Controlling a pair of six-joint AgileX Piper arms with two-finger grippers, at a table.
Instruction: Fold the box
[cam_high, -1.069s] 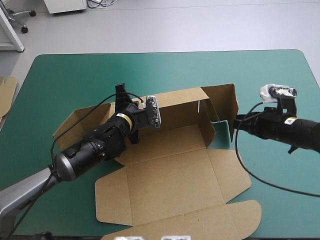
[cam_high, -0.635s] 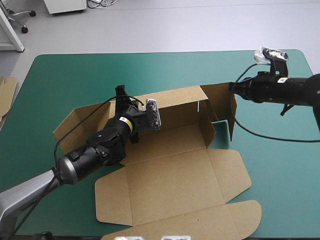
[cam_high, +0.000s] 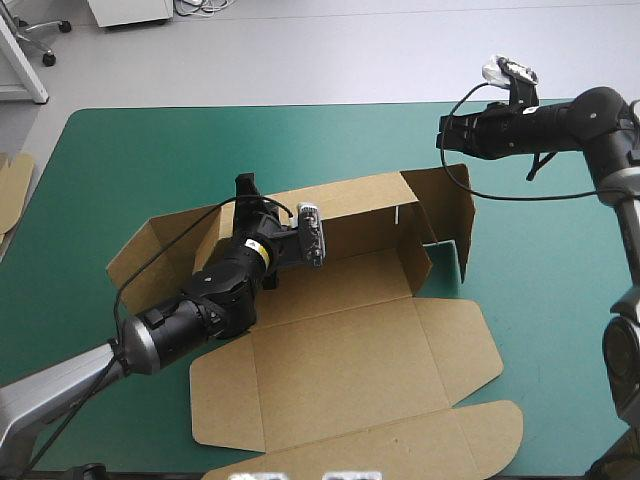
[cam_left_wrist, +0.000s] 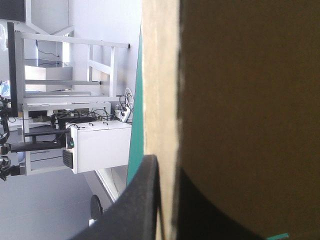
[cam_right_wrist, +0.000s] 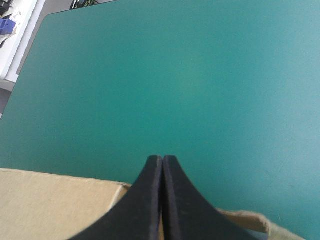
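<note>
The teal-green table (cam_high: 150, 160) holds my brown box (cam_high: 350, 350) in its middle, mostly flat. Its back wall (cam_high: 355, 200) stands up because my left claw (cam_left_wrist: 167, 200) is pinched on it. My right claw (cam_right_wrist: 163, 160) is pressed together, empty, above the side flap (cam_high: 455, 205), maybe ready to push.

L tool (cam_high: 243, 187) on box (cam_high: 345, 350) wall, R tool (cam_high: 443, 136) apart
</note>
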